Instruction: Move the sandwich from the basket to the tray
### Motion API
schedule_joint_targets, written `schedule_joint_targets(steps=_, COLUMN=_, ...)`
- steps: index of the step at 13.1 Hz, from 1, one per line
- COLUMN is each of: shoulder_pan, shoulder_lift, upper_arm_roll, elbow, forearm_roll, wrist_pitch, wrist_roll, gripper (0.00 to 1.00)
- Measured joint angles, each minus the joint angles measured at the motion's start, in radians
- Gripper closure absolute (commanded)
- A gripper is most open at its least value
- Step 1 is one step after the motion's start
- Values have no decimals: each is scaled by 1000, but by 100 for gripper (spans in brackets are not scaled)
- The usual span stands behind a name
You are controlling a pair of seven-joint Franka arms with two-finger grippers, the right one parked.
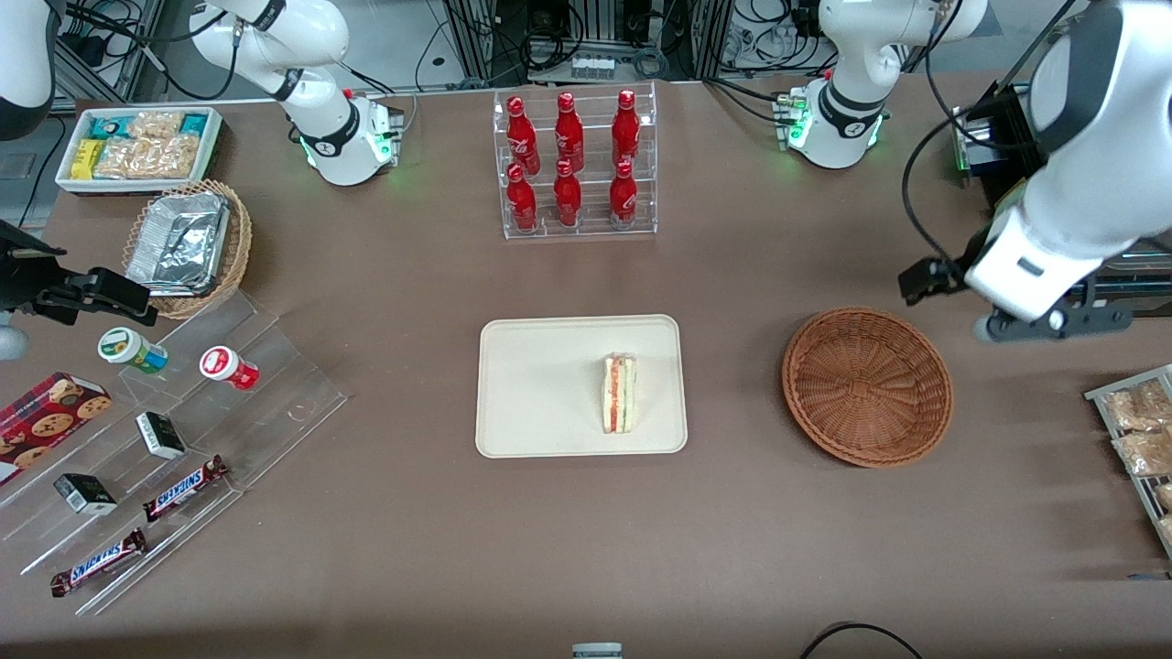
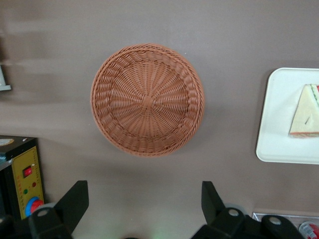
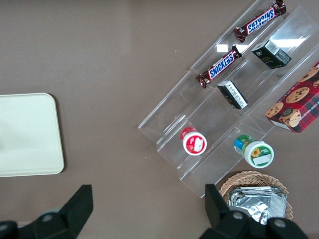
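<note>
The sandwich (image 1: 620, 394), a white wedge with red and green filling, lies on the cream tray (image 1: 531, 384), at the part of it nearest the basket. It also shows on the tray (image 2: 279, 129) in the left wrist view (image 2: 305, 113). The reddish-brown wicker basket (image 1: 866, 384) stands beside the tray, toward the working arm's end, and holds nothing (image 2: 147, 99). My left gripper (image 1: 1044, 322) hangs high above the table, just past the basket's rim toward the working arm's end. It is open and empty (image 2: 143, 191).
A clear rack of red bottles (image 1: 575, 165) stands farther from the camera than the tray. Acrylic steps with snacks (image 1: 183, 430), a tan basket with foil containers (image 1: 188, 247) and a white snack bin (image 1: 137, 146) lie toward the parked arm's end. A snack rack (image 1: 1140, 439) lies beside the basket.
</note>
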Motion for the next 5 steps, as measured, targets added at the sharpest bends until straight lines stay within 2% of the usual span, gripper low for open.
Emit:
schedule_joint_targets(steps=2, shoulder_pan=4, shoulder_lift=-67, upper_arm_roll=7, elbow=-39, forearm_roll=0, wrist_pitch=2, wrist_roll=-1, gripper=0)
schedule_joint_targets(steps=5, shoulder_pan=12, shoulder_lift=-100, upper_arm_roll=65, elbow=-48, forearm_roll=0, wrist_pitch=8, wrist_roll=6, gripper=0)
